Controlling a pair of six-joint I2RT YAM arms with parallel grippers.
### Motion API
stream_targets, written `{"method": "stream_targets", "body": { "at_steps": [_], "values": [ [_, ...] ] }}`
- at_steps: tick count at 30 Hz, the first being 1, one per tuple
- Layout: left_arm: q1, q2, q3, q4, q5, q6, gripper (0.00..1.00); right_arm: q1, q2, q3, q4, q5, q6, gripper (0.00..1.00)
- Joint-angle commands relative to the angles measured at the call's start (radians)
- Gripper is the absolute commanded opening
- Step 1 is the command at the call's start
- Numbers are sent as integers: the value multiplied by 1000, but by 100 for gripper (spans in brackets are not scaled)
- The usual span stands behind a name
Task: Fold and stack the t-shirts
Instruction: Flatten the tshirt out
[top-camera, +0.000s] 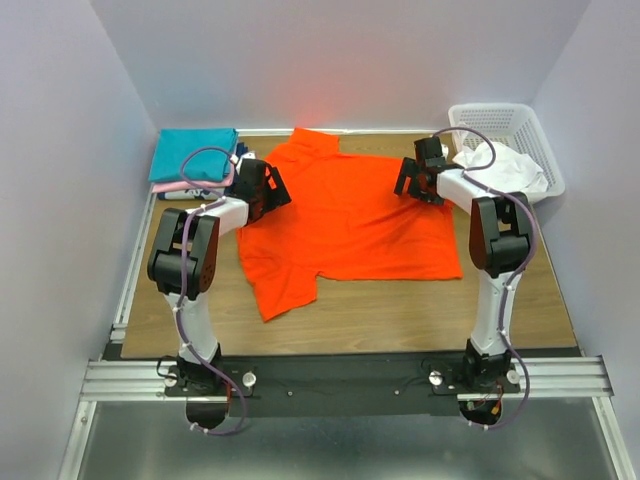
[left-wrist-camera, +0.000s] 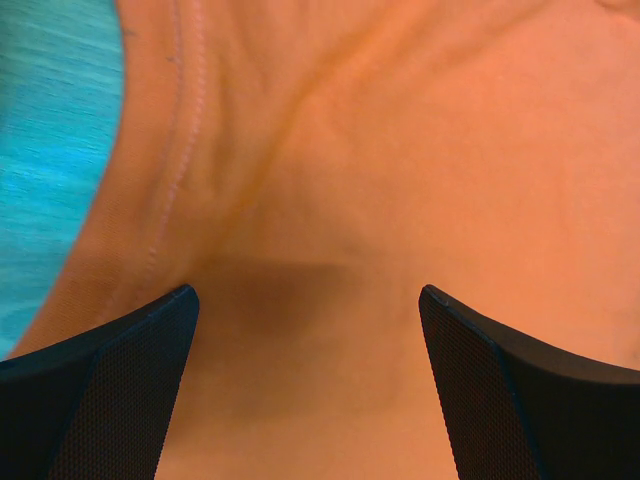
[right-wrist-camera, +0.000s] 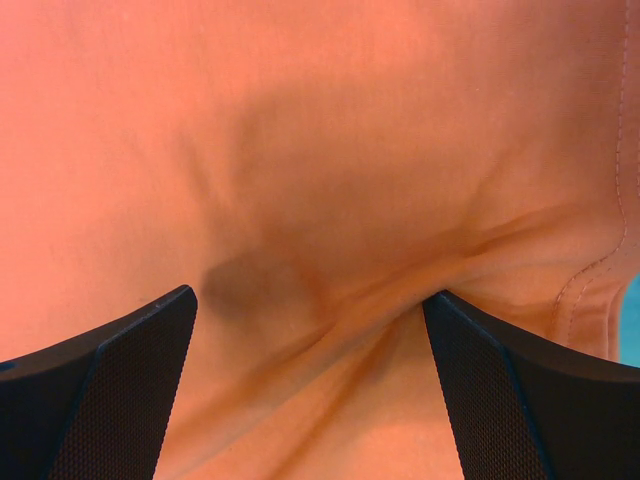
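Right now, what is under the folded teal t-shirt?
A pink t-shirt, only its near edge showing, then a sliver of darker cloth. The teal t-shirt covers the rest.

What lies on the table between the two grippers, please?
Only the orange t-shirt lies between the left gripper and the right gripper; the top view shows this.

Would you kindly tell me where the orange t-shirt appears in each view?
Top external: orange t-shirt spread mid-table.
Left wrist: orange t-shirt fills most of the frame.
Right wrist: orange t-shirt fills nearly everything.
Shared landmark: bare table, beside the orange t-shirt in the top view, left wrist's left edge.
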Motion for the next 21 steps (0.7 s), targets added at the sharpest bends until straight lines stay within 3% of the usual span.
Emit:
{"method": "stream_targets", "body": {
  "at_steps": [1, 6, 11, 21],
  "values": [
    [10, 25, 44, -25, 9, 22, 98, -7, 88, 49, -28, 9, -47, 100],
    [10, -2, 72, -43, 17, 29, 98, -7, 50, 71, -31, -26, -82, 100],
    [3, -146, 21, -82, -4, 16, 98, -1, -137, 16, -33, -95, -84, 100],
    [-154, -699, -421, -259, -107, -165, 98, 18, -650, -421, -1, 16, 131, 100]
  ]
}}
